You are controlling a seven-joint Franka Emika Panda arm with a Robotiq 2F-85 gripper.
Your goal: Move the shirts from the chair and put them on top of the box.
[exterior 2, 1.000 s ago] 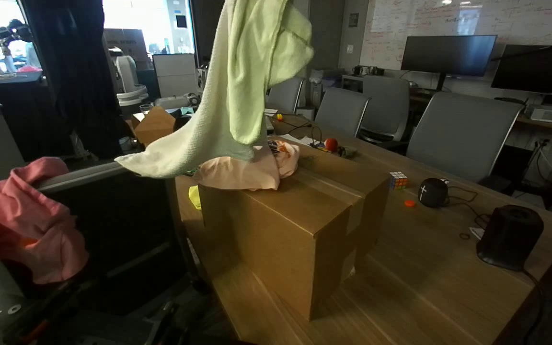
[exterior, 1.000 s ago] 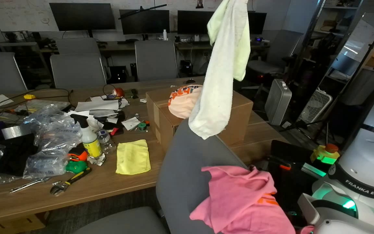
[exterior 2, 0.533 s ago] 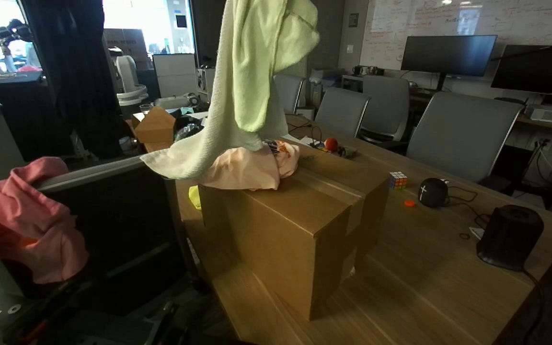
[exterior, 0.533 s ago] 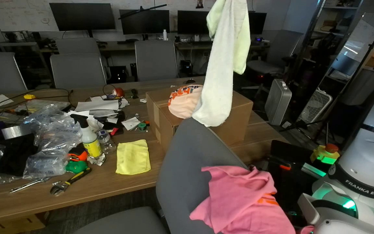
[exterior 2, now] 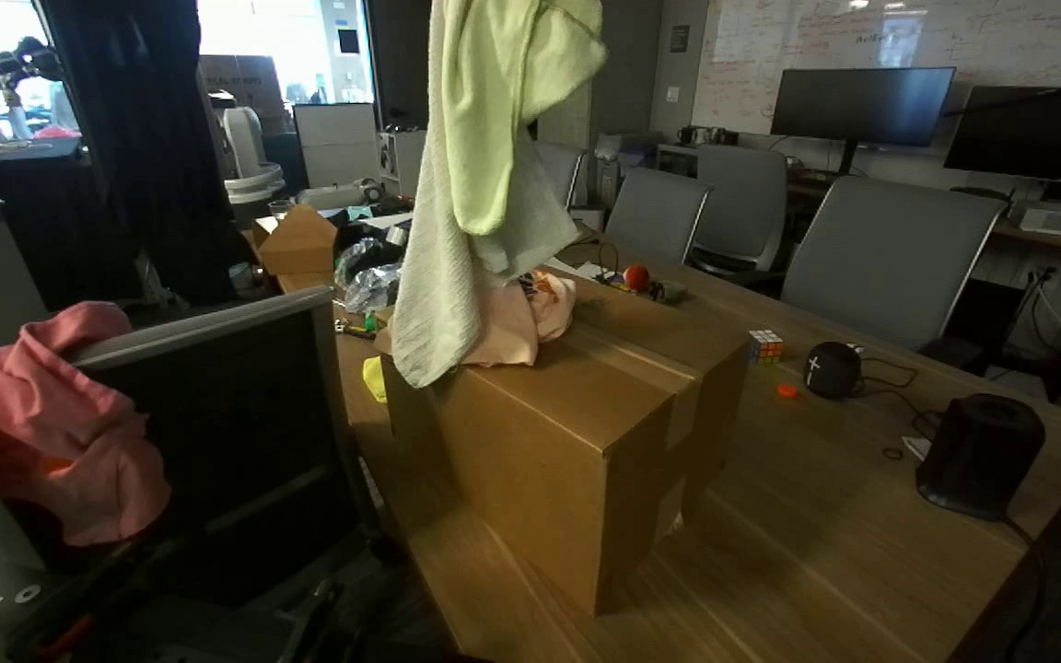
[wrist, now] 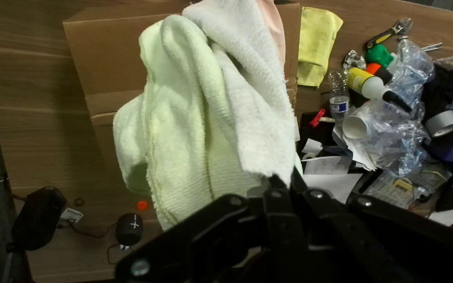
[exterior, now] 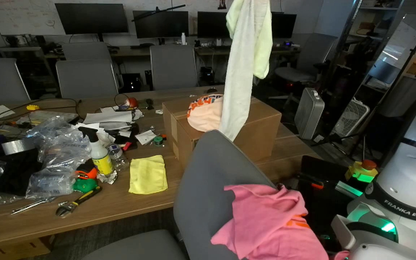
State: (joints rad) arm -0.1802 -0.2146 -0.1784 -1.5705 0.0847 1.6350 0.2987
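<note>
Pink shirt (exterior: pixel 269 222) hangs over the back of the grey office chair (exterior: pixel 208 191), left to move. Peach printed shirt (exterior: pixel 205 115) lies atop the cardboard box (exterior 2: pixel 512 460), seemingly done. Gripper (wrist: pixel 286 181) clamps pale terry cloth (wrist: pixel 205 118) above the box, release pending; whether it touches down, unclear. Judged roughly halfway.

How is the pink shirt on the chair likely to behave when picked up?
The pink shirt will probably be floppy, since it hangs in soft folds. It may drag on the chair when lifted, as it drapes over the back's top edge.
</note>
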